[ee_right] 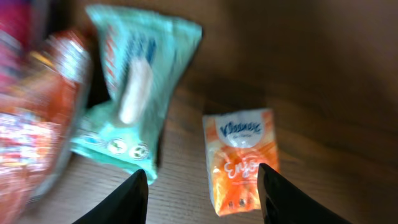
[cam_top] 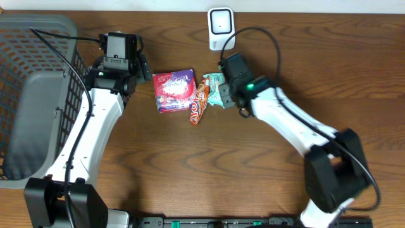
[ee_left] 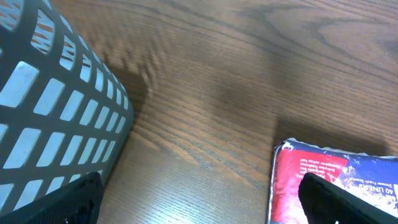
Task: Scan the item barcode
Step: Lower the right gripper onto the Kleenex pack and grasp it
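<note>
- The right jaws stand partly spread and pinch nothing; their fingertips [ee_right: 134,199] show at the bottom of the wrist view.
- Just ahead of them, in line with the gap and closer to the finger on that view's right, an orange tissue pack [ee_right: 239,158] lies flat on the table [ee_right: 323,74]. Whether that finger touches it cannot be told.
- Farther ahead, off the gap's other side, lies a teal pack [ee_right: 134,93].
- Beside the teal pack, farther out to that side, is a blurred red-orange snack [ee_right: 37,124].
- The scanner [cam_top: 221,26] stands apart from these jaws at the table's far edge, seen only from overhead.
- The left jaws are spread wide and empty.
- A red pack [ee_left: 329,174] lies just ahead of one left finger; the basket [ee_left: 56,112] wall rises close by the other.
</note>
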`<state>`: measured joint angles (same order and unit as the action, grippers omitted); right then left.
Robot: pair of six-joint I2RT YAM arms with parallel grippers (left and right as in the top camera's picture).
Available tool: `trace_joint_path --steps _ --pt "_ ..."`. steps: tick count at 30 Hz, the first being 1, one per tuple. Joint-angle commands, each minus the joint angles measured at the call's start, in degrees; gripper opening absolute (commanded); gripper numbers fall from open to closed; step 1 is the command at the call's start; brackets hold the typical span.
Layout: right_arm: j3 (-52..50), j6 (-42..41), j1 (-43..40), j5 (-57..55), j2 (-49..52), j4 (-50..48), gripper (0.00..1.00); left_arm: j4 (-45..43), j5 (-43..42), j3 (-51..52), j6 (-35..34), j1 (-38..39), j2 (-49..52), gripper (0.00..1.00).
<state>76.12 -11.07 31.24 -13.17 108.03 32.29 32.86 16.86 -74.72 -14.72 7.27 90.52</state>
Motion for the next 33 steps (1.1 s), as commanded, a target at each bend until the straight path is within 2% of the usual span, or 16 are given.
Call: trace_joint_path --steps 1,4,10,19,29,30,33 --pt "0.24 0.46 1.38 -5.42 3.32 0.00 0.50 0.11 0.76 -0.31 0.74 -0.13 0.13 1.00" --pt "0.24 0.44 1.99 -9.01 5.97 0.15 0.44 0.11 0.74 -0.31 0.74 -0.13 0.13 0.99" --pt "0.24 0.46 1.97 -9.44 7.30 0.07 0.41 0.11 0.76 -0.31 0.74 -0.13 0.13 0.99" --pt "-0.72 0.44 1.81 -9.42 7.50 -0.02 0.31 0.11 0.74 -0.31 0.74 -0.13 0.13 0.99" --pt "-6.51 0.44 1.70 -9.44 7.50 -6.36 0.31 0.11 0.74 -0.31 0.74 -0.13 0.13 0.99" --pt "-6.91 0.44 1.70 -9.42 7.50 -6.56 0.29 0.11 0.76 -0.31 0.74 -0.13 0.13 0.99" --pt "-7.17 -0.20 1.70 -8.98 7.50 -6.40 0.09 0.11 0.74 -0.31 0.74 -0.13 0.13 0.99"
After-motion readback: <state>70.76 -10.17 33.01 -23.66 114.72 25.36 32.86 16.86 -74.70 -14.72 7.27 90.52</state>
